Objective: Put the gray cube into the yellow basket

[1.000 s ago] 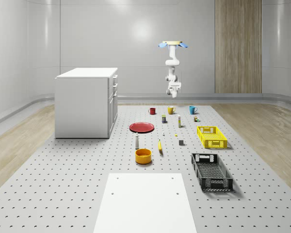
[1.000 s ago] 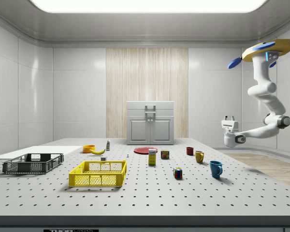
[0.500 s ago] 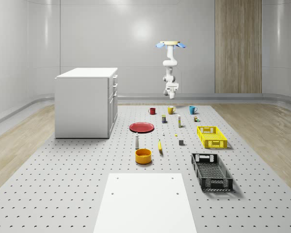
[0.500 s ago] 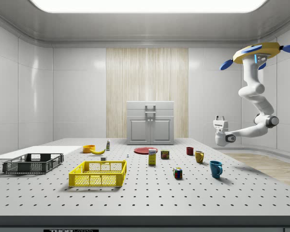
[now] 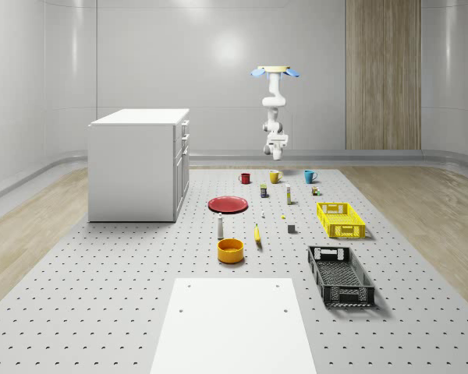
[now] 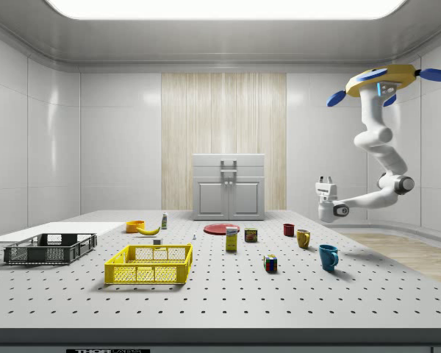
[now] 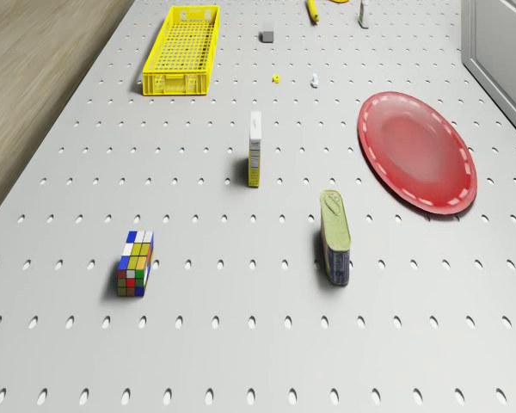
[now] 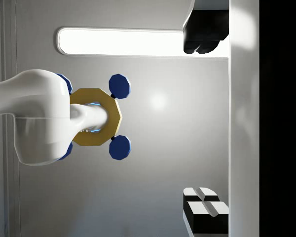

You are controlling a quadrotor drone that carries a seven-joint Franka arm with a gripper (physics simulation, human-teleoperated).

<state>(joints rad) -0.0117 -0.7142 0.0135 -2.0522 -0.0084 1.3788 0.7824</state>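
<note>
Just small gray cube [image 7: 267,36], upright

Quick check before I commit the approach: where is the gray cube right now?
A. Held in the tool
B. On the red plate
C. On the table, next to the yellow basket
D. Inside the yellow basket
C. The gray cube sits on the table just off the yellow basket, toward the whole-scene view's left, while the tool hangs in the air well away, under the hovering drone.
</note>
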